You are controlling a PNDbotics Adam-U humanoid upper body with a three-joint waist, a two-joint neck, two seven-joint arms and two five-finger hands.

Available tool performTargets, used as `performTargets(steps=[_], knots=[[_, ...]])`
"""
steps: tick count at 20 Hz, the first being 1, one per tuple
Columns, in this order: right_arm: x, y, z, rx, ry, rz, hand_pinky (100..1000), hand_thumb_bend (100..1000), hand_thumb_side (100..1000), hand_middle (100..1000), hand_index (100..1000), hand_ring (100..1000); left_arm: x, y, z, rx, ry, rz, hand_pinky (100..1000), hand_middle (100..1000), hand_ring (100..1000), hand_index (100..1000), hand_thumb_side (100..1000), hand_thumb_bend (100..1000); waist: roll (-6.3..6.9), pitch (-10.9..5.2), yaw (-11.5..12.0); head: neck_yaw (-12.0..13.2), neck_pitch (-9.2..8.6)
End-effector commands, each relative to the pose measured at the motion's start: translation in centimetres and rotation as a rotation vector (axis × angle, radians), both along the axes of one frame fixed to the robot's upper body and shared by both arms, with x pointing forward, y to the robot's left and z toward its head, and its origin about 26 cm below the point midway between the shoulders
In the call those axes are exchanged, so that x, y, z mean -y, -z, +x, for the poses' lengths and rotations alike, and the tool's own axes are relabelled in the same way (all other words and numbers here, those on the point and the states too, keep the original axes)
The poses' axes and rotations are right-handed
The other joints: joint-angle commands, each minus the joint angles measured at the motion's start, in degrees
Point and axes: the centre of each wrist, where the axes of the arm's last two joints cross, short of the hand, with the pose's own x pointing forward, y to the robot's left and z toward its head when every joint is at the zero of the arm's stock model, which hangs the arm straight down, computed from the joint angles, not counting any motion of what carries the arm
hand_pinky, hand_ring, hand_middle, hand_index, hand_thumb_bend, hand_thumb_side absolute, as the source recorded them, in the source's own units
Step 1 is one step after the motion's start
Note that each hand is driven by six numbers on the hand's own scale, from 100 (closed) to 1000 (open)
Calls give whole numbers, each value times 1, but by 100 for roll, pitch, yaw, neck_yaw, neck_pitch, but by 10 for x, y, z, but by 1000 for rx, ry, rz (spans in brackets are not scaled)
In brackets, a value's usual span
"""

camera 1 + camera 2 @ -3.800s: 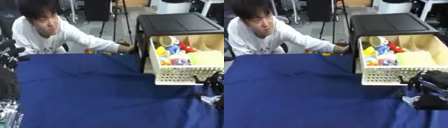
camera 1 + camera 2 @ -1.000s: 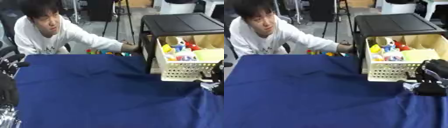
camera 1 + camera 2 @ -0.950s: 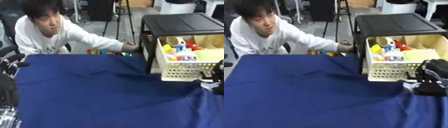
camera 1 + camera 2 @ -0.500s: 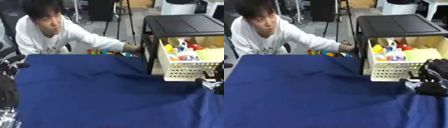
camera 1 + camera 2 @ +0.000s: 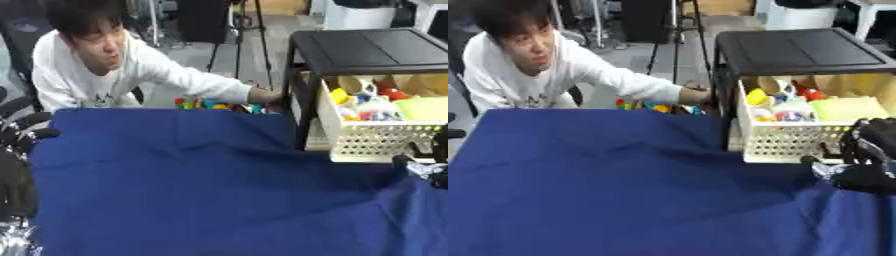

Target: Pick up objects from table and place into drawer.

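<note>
At the table's right edge, the right hand [image 5: 866, 161] rests curled and holding nothing, just before the white drawer [image 5: 791, 139], which stands pulled out of the black cabinet [image 5: 798, 50] with colourful toys [image 5: 773, 104] inside. Left hand [image 5: 19, 140] shows at far left, fingers relaxed.

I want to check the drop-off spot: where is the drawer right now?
The drawer, a cream perforated basket, stands pulled open at the right of both views, under the black cabinet top, with the right robot hand just before its front.
</note>
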Motion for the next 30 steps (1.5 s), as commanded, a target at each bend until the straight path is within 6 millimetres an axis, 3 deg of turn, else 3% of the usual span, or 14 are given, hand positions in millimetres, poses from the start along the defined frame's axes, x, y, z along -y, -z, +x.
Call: performTargets(steps=[1, 30], knots=[[0, -18, -2, 56, -12, -10, 129, 439, 948, 663, 786, 550, 0, -9, 0, 31, 3, 13, 541, 696, 634, 891, 966, 412, -13, -40, 44, -16, -69], [6, -21, 5, 110, 21, -17, 138, 432, 954, 699, 819, 558, 2, -11, 1, 44, 12, 18, 544, 695, 629, 892, 976, 399, -60, 195, 277, -171, -245]])
